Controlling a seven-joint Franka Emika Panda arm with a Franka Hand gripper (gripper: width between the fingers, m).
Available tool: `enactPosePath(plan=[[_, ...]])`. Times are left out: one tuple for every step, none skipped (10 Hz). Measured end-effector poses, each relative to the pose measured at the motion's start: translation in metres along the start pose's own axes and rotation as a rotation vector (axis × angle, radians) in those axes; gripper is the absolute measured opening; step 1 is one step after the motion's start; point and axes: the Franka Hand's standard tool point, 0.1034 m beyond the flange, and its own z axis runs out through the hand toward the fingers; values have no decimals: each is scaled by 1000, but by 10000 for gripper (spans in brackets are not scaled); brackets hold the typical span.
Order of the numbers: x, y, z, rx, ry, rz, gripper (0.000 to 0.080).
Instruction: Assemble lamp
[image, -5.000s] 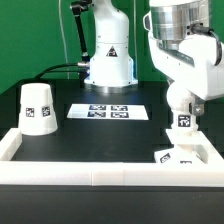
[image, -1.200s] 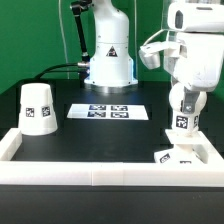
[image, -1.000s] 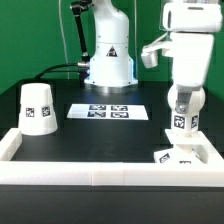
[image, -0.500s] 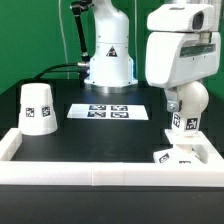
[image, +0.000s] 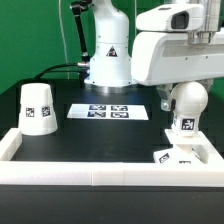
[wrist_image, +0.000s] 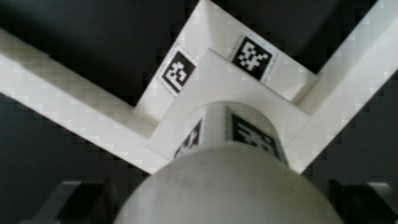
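Note:
My gripper (image: 186, 100) is shut on the round-headed bulb (image: 184, 123) and holds it upright, tagged stem down, over the flat square base (image: 176, 155). The base lies in the near corner of the table at the exterior view's right. The stem's lower end meets the base's raised middle; I cannot tell how deep it sits. In the wrist view the bulb's grey head (wrist_image: 222, 185) fills the gap between my dark fingers (wrist_image: 75, 200), with the tagged base (wrist_image: 214, 62) below it. The tapered shade (image: 38, 107) stands apart at the exterior view's left.
A white border rail (image: 100, 172) runs along the table's near edge and up both sides. The marker board (image: 110, 111) lies flat at mid-table. The arm's pedestal (image: 108, 62) stands behind it. My broad white hand hangs over the corner with the base.
My hand has turned about its upright axis, now showing its broad side to the exterior view. The bulb has stayed in place over the base. The shade has not moved.

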Motion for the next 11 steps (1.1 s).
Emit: enactPosePath(plan=[[0,0,0,0,0,66,576],[0,0,0,0,0,102,576],[0,0,0,11,2,244,576],[0,0,0,20,2,367,576],[-1,0,0,21,1,452,576],[-1,1,0,31,0,572,576],[0,2,-1,36,0,675,576],[0,2,-1,40,-1,729,576],[0,2,-1,41,-2,775,576],[0,2,-1,42,-3,841,576],[0,1,-1,46,-4,918,576]])
